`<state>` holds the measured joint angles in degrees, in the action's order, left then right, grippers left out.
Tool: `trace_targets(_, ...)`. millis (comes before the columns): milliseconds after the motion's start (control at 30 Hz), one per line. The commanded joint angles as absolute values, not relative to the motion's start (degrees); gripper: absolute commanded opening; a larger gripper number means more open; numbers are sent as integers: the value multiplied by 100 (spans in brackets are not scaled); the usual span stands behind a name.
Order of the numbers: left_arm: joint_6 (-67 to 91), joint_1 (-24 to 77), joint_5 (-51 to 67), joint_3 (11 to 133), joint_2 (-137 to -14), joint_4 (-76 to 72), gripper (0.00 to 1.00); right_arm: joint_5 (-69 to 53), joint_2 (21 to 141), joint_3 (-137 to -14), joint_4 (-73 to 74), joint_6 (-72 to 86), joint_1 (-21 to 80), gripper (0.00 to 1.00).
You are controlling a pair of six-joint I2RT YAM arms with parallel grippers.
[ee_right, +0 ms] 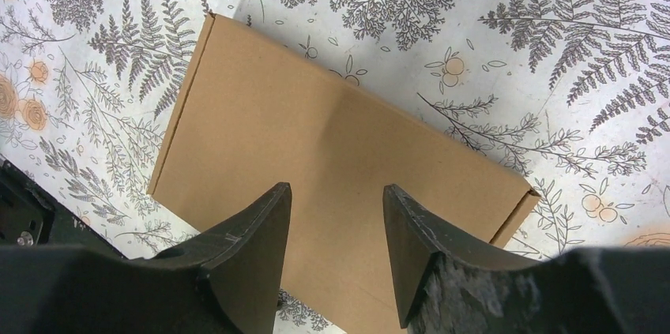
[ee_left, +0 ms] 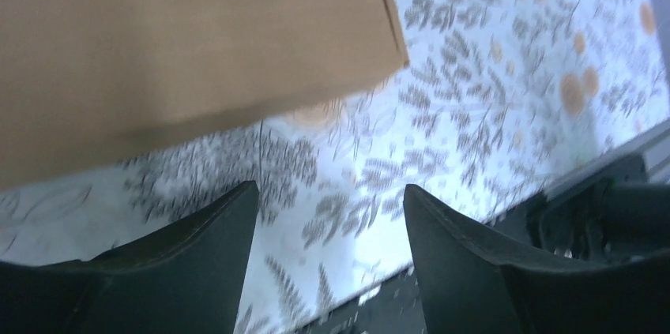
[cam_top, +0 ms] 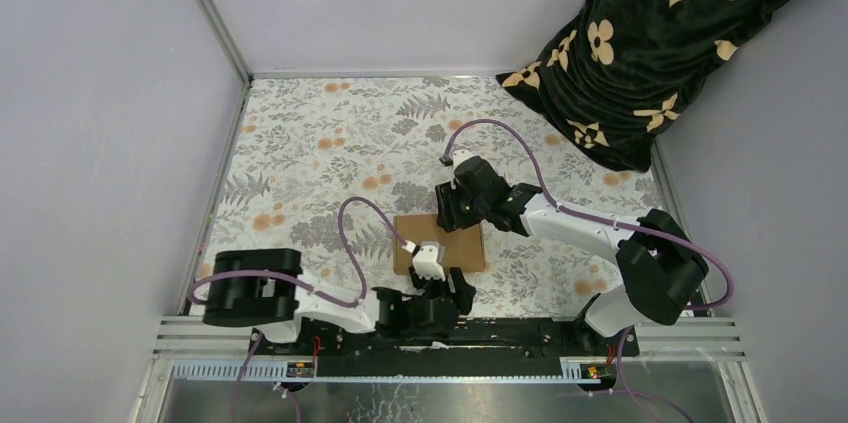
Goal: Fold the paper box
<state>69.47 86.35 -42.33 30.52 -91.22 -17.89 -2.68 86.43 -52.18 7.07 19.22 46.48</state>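
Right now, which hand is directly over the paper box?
The right hand, open above the paper box. The left hand, also open, has only floral cloth between its fingertips.

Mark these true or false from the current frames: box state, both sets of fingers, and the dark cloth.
1. The paper box lies closed and flat on the floral table cover. True.
2. The right fingers are clamped on the box. False: they stand open over its top face, with nothing gripped between them.
3. The left fingers are open and hold nothing. True.
4. The dark patterned cloth sits at the table's near left corner. False: it is piled at the far right corner.
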Motion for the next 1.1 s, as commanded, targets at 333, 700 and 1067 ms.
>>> trace_targets(333, 7838, 9100, -4490, 2500, -6824, 2361, 86, 61, 7169, -4600, 1689, 2206, 4774, 67)
trace_targets(700, 6927, 8214, -4324, 2328, -6549, 2082, 88, 1322, 6375, -3452, 1955, 3491, 6165, 76)
trace_targets(1067, 6582, 7648, -4305, 2279, -7657, 1226, 76, 1936, 7013, -3113, 993, 3647, 6157, 76)
